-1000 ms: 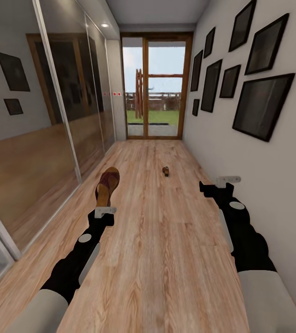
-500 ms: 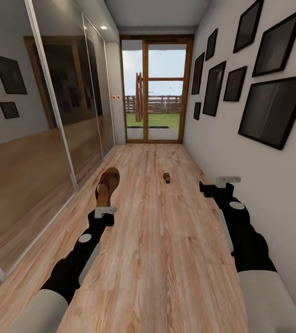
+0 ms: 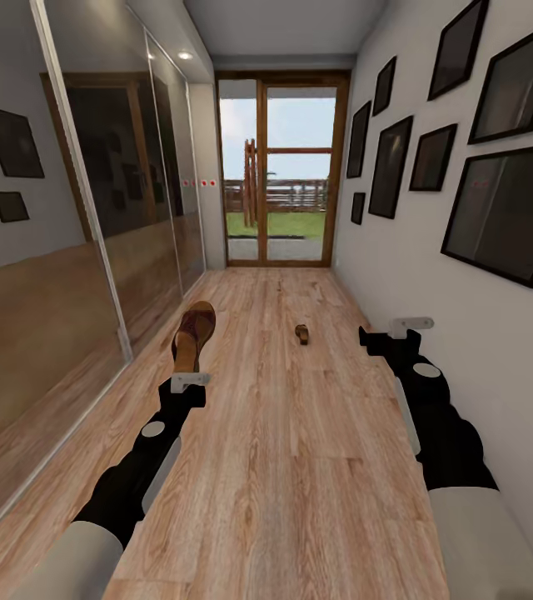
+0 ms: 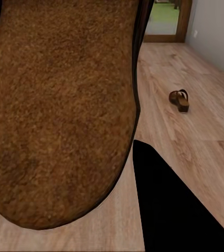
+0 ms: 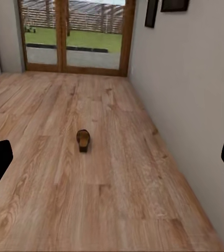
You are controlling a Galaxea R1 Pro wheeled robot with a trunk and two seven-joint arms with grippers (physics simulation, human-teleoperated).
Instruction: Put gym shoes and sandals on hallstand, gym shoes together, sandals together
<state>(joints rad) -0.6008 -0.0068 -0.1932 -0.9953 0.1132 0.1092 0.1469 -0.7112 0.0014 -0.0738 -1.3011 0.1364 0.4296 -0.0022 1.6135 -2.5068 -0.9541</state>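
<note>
the left gripper (image 3: pixel 188 377) is clamped on one sandal (image 3: pixel 194 333), held upright above the corridor floor (image 3: pixel 300 467). the right gripper (image 3: pixel 400 330) hangs empty with its fingers spread wide. one sandal is in hand and a second sandal (image 3: pixel 301 333) lies on the planks ahead, well apart from both arms, so two sandals count. the step looks like fetching the second; next it calls for rolling closer and lowering the right arm.

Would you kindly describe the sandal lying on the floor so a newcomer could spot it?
Look down the corridor toward the glass door. On the floor ahead, nearer the picture wall, lies a small brown sandal. Unlike its mate held in the left gripper, it rests alone on the planks.
</note>
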